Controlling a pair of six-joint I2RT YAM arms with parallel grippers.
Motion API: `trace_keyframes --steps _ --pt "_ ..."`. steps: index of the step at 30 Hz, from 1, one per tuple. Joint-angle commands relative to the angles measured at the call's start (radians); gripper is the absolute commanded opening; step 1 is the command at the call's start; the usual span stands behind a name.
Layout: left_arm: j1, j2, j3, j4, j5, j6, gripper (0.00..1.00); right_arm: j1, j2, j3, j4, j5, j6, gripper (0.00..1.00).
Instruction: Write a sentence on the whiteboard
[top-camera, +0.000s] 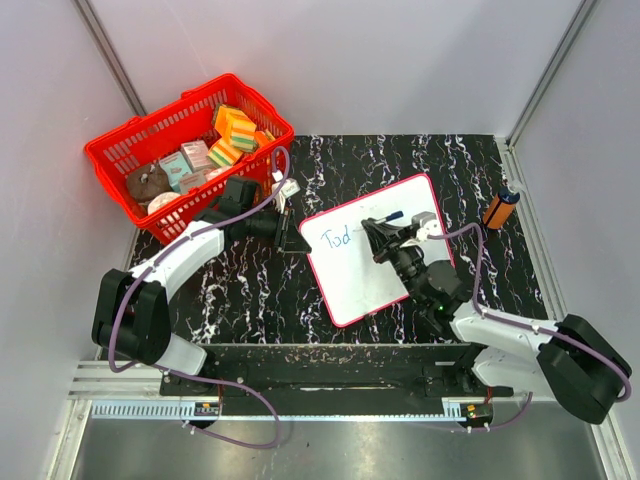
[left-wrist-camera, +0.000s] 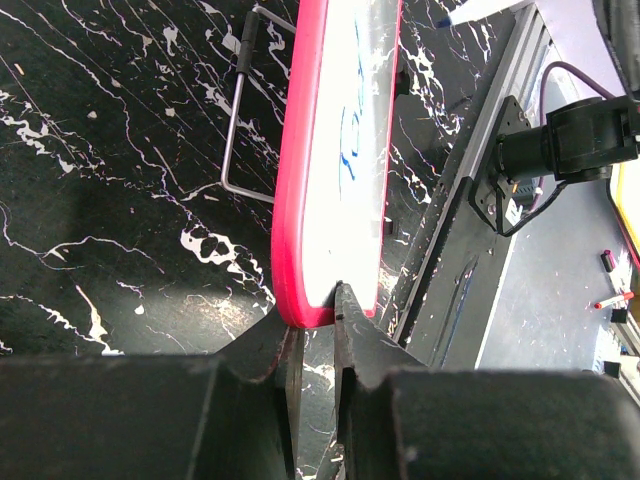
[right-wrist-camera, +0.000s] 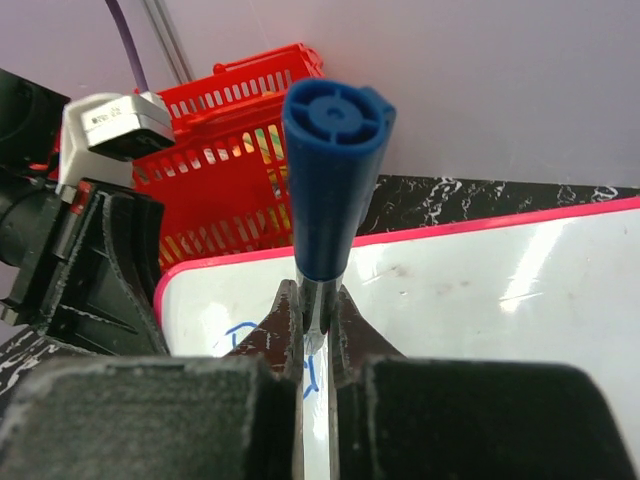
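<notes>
The whiteboard (top-camera: 390, 285) lies tilted on the black marble table, white with a red-pink rim. Blue letters "Tod" (top-camera: 337, 237) stand near its left end. My right gripper (top-camera: 383, 228) is shut on a blue marker (top-camera: 393, 216) over the board, just right of the letters. In the right wrist view the marker (right-wrist-camera: 331, 150) stands up between the jaws (right-wrist-camera: 314, 290) above the board (right-wrist-camera: 480, 280), and part of the writing (right-wrist-camera: 232, 335) shows. My left gripper (top-camera: 297, 238) is shut on the board's left rim. In the left wrist view its jaws (left-wrist-camera: 318, 312) pinch the red rim (left-wrist-camera: 300, 200).
A red basket (top-camera: 120, 150) of sponges and boxes stands at the back left, close to the left arm. An orange and blue cylinder (top-camera: 501, 208) stands at the right edge. A wire stand (left-wrist-camera: 235, 130) is attached to the back of the board. Grey walls enclose the table.
</notes>
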Motion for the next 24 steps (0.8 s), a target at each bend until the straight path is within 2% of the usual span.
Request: trace_keyframes --steps 1,24 --pt "-0.065 0.029 -0.034 -0.138 -0.076 0.186 0.0 -0.019 0.05 0.051 -0.008 0.025 -0.02 0.0" --pt "-0.069 0.027 -0.035 -0.138 -0.083 0.189 0.0 -0.055 0.116 0.066 -0.002 -0.001 0.023 0.0"
